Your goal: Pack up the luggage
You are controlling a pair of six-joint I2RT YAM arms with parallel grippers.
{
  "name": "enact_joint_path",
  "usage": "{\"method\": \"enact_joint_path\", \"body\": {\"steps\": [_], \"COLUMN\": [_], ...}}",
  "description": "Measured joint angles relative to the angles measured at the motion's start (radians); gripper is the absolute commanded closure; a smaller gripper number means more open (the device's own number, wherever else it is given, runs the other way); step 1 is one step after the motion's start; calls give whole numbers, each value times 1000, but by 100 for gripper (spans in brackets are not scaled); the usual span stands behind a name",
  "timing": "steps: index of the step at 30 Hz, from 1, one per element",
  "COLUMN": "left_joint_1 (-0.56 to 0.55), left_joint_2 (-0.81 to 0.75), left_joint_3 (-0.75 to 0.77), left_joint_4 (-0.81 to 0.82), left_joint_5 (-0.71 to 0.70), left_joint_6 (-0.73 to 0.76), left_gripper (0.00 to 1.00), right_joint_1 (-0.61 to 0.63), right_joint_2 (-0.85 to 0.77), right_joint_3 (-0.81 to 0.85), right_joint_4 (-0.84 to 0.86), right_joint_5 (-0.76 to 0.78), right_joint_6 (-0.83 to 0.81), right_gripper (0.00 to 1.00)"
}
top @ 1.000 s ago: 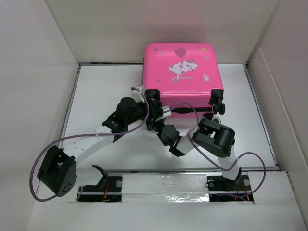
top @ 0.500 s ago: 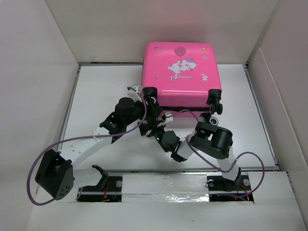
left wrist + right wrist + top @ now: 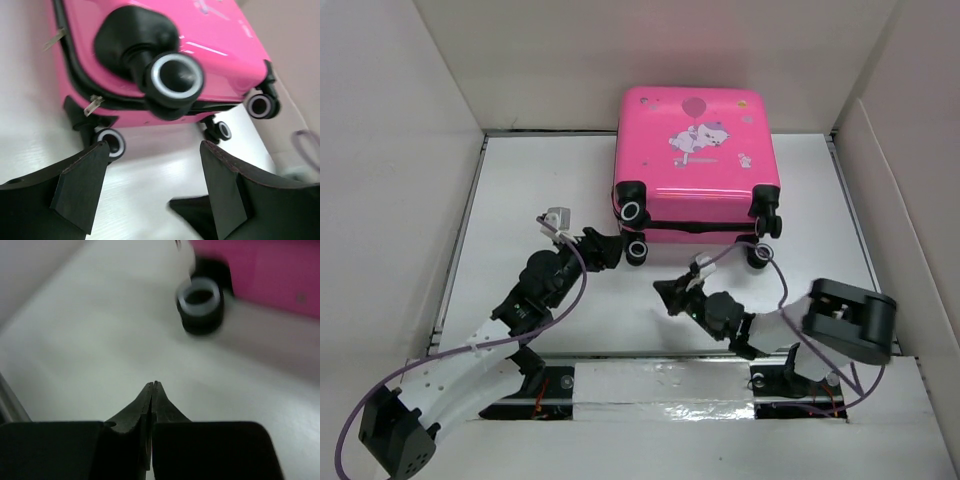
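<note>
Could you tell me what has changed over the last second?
The left gripper and right gripper both drew back towards their bases from the near edge of the glossy hot-pink hard-shell suitcase. The left's jaws stand open beside a black wheel; the right's are shut on nothing. The suitcase stayed put, closed.

Table (image 3: 540,180): white, flat surface. One item lies directly on it: the luggage (image 3: 695,160), closed, printed shell facing up. Position: 12 to 1 o'clock, close to the far wall (image 3: 650,50). Its wheels (image 3: 633,212) point toward 6 o'clock.
</note>
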Motion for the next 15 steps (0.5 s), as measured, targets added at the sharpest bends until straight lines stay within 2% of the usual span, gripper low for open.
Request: {"method": "enact_joint_path", "body": {"steps": [3,4,6,7,13,15], "left_joint_1": [4,8,20,32,136,166], "left_joint_2": [-31,-36,-39,-39,16,53], "left_joint_3": [-53,-66,-88,-97,-127,-135], "left_joint_4": [-11,-13,-16,-17,24,50], "left_joint_5": [-44,-52,-66,-66,-8,26], "left_joint_6": [-13,-20,-33,-41,-68,-75], "left_gripper": [32,33,37,39,44,45], "right_joint_1": [1,4,3,-5,-117,-143], "right_joint_2": [-206,-253,-317,-337,-262,-212], "right_joint_3": [166,224,307,340,492,529], "right_joint_4": [-218,-265,-323,-354,-544,-593], "right_joint_5": [30,41,47,46,-1,-37], "right_joint_6": [-54,-82,-130,-148,-212,-218], "right_gripper": [78,63,52,42,27,26]}}
